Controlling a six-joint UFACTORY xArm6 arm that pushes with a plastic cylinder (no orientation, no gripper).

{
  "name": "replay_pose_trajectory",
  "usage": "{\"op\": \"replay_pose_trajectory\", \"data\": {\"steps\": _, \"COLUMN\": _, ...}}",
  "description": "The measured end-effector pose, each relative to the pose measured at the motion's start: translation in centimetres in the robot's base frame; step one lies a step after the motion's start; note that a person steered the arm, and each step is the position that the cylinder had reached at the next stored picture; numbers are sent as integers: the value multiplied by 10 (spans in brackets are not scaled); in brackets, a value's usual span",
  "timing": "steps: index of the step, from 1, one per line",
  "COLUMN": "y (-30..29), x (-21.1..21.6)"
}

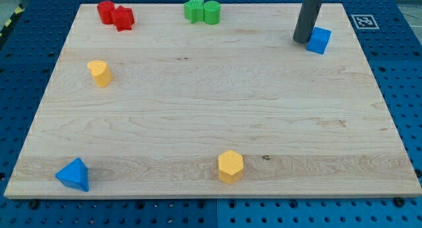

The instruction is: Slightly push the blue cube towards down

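- The blue cube sits near the top right corner of the wooden board, close to the board's right edge.
- My tip rests on the board just to the view's left of the blue cube, touching it or nearly so; I cannot tell which.
- The dark rod comes down from the view's top, leaning slightly to the left toward its lower end. It carries no claw, so nothing is grasped.
- Off the board's top right corner lies a small white tag with a black square pattern; no words are readable.
- Along the top edge stand two green blocks, touching, and further left two red blocks, also touching.
- A yellow block stands near the left edge.
- A yellow hexagonal block sits near the bottom edge, and a blue triangular block in the bottom left corner.
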State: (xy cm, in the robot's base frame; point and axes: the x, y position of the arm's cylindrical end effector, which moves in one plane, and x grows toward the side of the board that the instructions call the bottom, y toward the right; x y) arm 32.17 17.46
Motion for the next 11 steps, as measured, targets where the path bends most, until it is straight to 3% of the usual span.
{"op": "replay_pose_trajectory", "data": {"steps": 1, "y": -8, "x": 0}}
{"op": "replay_pose_trajectory", "data": {"steps": 2, "y": -38, "x": -25}}
{"op": "replay_pose_trajectory", "data": {"steps": 3, "y": -21, "x": -53}}
{"op": "replay_pose_trajectory", "data": {"steps": 6, "y": 39, "x": -35}}
{"op": "replay_pose_trajectory", "data": {"steps": 8, "y": 34, "x": -1}}
{"op": "replay_pose_trajectory", "data": {"steps": 10, "y": -6, "x": -2}}
{"op": "replay_pose_trajectory", "data": {"steps": 11, "y": 14, "x": 10}}
